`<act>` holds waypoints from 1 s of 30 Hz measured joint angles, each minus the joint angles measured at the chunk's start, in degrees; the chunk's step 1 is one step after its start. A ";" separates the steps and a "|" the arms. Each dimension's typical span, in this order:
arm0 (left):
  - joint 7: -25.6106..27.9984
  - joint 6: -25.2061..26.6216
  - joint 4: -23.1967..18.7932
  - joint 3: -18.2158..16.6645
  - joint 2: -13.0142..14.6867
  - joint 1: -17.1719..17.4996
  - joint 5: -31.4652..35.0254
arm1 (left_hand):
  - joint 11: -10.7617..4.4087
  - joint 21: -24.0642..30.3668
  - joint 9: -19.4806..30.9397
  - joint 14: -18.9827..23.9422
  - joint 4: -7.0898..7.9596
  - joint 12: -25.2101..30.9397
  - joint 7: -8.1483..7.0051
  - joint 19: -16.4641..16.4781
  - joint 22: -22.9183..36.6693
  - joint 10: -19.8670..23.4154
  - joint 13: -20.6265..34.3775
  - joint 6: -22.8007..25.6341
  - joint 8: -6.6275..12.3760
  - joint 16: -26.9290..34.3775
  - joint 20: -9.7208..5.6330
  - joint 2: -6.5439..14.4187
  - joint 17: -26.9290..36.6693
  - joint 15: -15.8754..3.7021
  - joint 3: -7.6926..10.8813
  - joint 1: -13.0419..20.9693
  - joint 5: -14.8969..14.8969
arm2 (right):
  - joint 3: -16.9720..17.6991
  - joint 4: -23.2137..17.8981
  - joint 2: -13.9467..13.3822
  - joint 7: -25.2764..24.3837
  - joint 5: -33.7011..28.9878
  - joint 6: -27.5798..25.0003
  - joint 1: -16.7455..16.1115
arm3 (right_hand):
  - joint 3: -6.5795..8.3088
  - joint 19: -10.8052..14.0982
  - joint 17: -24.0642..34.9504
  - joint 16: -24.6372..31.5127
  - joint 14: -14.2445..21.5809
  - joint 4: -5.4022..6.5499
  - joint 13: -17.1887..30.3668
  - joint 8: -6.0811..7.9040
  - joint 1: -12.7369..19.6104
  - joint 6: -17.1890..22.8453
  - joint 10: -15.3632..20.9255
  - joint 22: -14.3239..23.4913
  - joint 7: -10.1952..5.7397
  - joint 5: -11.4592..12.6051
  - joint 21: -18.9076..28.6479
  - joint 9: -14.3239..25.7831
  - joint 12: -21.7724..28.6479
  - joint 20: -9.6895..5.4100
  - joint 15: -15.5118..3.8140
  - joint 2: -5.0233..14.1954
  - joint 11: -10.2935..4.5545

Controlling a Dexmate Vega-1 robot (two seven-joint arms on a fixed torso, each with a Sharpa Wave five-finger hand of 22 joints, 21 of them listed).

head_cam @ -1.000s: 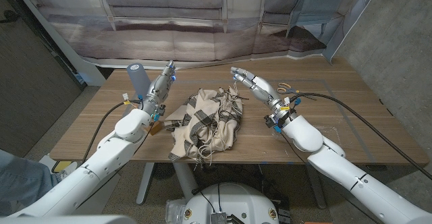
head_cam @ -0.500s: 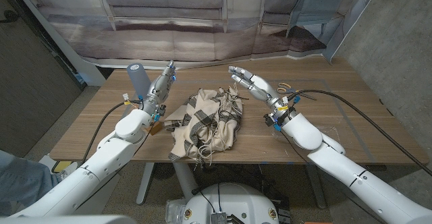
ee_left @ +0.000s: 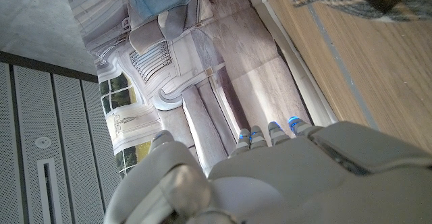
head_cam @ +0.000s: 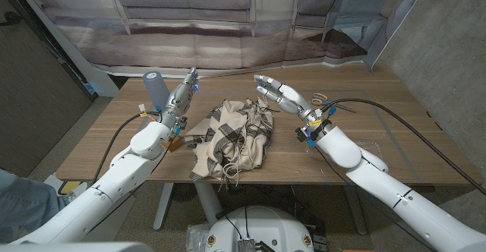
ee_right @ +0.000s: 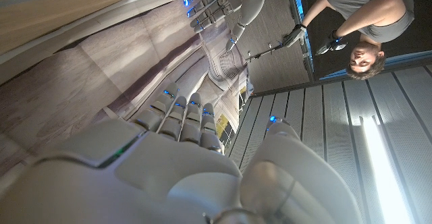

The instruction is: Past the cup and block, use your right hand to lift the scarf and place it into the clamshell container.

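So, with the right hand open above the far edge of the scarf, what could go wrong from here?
1. The scarf lies spread and crumpled, so the right hand may catch only one fold and let the rest drag.
2. Its fringe hangs over the near edge of the table; it might snag.
3. The left hand and the cup stand close by; trailing cloth could hit them.

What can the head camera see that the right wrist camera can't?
The head view has the cream-and-black checked cloth scarf and the tall grey-blue cup. The right wrist view has a person standing in the background. Both have the two robot hands, open, and the wooden table.
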 measured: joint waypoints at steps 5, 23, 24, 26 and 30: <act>-0.22 -0.02 0.16 0.00 -0.01 0.10 -0.38 | 0.00 0.00 0.00 0.00 0.00 0.00 0.00 0.00 0.00 0.00 0.00 0.00 -0.32 0.00 0.00 0.00 0.00 0.00 0.00 0.00 0.00 | 0.00 -0.59 -0.25 -0.66 -1.65 -0.80 -0.20 | -0.06 0.00 0.00 0.00 0.00 -0.06 0.00 0.00 0.00 0.00 0.00 0.00 0.00 0.00 -0.22 0.00 0.00 0.00 0.00 0.00 0.00; -0.25 -0.30 -0.84 -0.48 0.49 1.53 -0.76 | 0.21 0.00 0.00 0.00 0.25 0.00 0.31 -0.20 0.00 0.21 0.00 0.30 -0.32 0.00 0.20 -0.01 0.00 0.00 -0.24 0.45 -0.39 | -0.88 -0.88 -0.40 -1.67 -5.59 -1.24 0.42 | 0.49 -0.43 0.00 -0.39 -0.94 -0.61 0.00 0.00 1.09 0.92 0.00 -0.01 -0.55 0.00 -1.03 0.00 0.00 0.43 -0.51 0.72 0.00; -0.07 -0.32 -0.97 -0.54 0.55 1.68 -0.68 | 0.21 0.00 0.00 0.00 0.25 0.00 0.31 -0.20 0.00 0.21 0.00 0.30 -0.31 0.00 0.20 -0.01 0.00 0.00 -0.24 0.45 -0.39 | -1.08 -0.88 -0.41 -1.67 -5.77 -1.25 0.56 | 0.64 -0.51 0.00 -0.39 -0.94 -0.75 0.00 0.00 1.50 0.73 0.00 0.00 -1.18 0.00 -1.28 0.00 0.00 0.52 -0.51 0.67 0.00; 0.08 -0.34 -1.17 -0.68 0.63 1.93 -0.66 | 0.21 0.00 0.00 0.00 0.25 0.00 0.31 -0.20 0.00 0.21 0.00 0.30 -0.31 0.00 0.20 -0.01 0.00 0.00 -0.24 0.45 -0.39 | -1.20 -0.95 -0.43 -1.68 -6.08 -1.30 0.63 | 0.73 -0.51 0.00 -0.39 -0.93 -1.05 0.00 0.00 1.82 0.64 0.00 -0.01 -2.06 0.00 -1.33 0.00 -0.26 0.52 -0.51 0.89 0.00; 0.30 -0.42 -1.53 -0.89 0.78 2.38 -0.64 | 0.21 0.00 0.00 0.00 0.01 0.00 0.16 -0.20 0.00 0.21 0.00 0.44 -0.31 0.00 0.20 -0.01 0.00 0.00 -0.48 0.45 -0.39 | -1.41 -1.11 -0.49 -1.68 -6.66 -1.45 0.75 | 0.88 -0.93 -0.04 -0.61 -1.25 -1.48 0.00 0.00 2.42 1.01 -0.43 -0.01 -3.07 0.00 -1.71 0.00 -0.45 0.93 -0.19 1.06 -0.42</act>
